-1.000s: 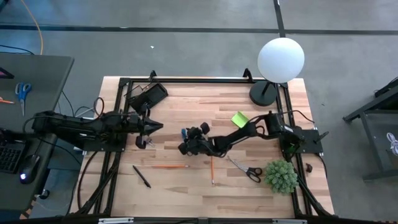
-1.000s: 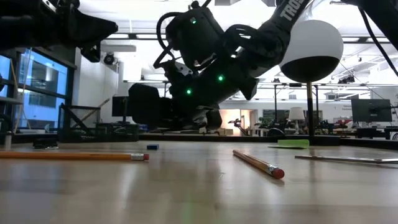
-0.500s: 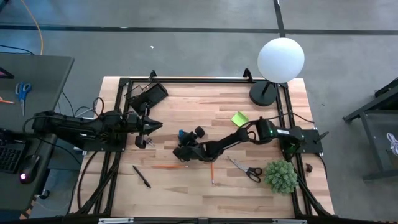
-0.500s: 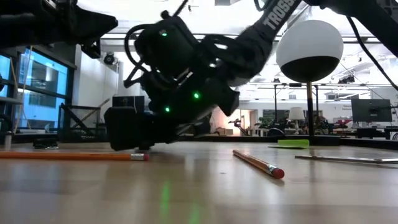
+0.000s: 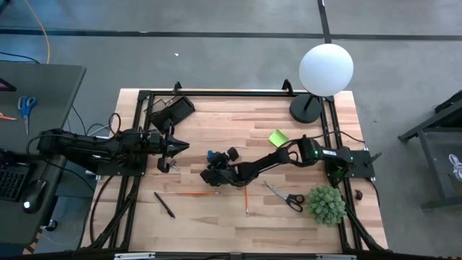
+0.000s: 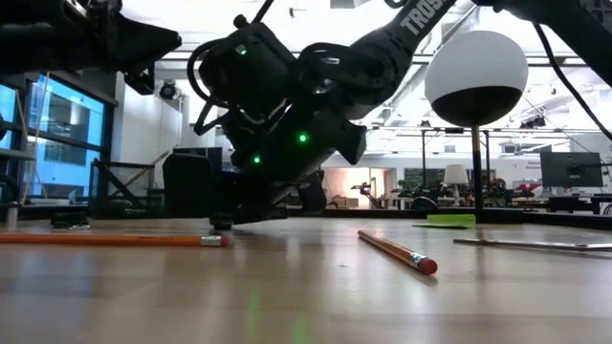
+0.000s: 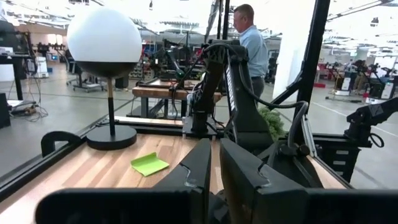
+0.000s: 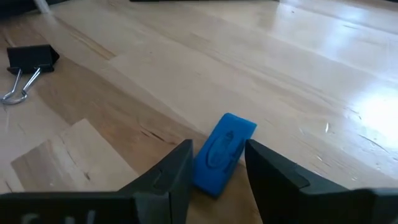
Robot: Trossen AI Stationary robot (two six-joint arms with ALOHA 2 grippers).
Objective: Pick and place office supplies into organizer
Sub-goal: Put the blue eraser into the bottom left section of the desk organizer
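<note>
A blue eraser lies flat on the wooden table. My right gripper is low over it and open, one finger on each side of the eraser's near end; the high view shows this gripper at mid-table. In the low view the right gripper hides the eraser. The black organizer sits at the far left corner. My left gripper waits shut at the table's left side, above the table. My right gripper straddles the blue eraser's near end, coming slanting down at it with the fingers along its long sides. The eraser lies flat on the table. Whether the fingers touch it, I cannot tell.
A binder clip lies on the table beyond the eraser. An orange pencil, a wooden pencil, a black pen and scissors lie nearer the front edge. Lime-green sticky notes, a globe lamp and a plant are on the right.
My right gripper has sunk toward the table and reached a little toward the table's left, tipping its fingers further downward, until they stand around the blue eraser. Its opening has not changed. The eraser has stayed in place.
</note>
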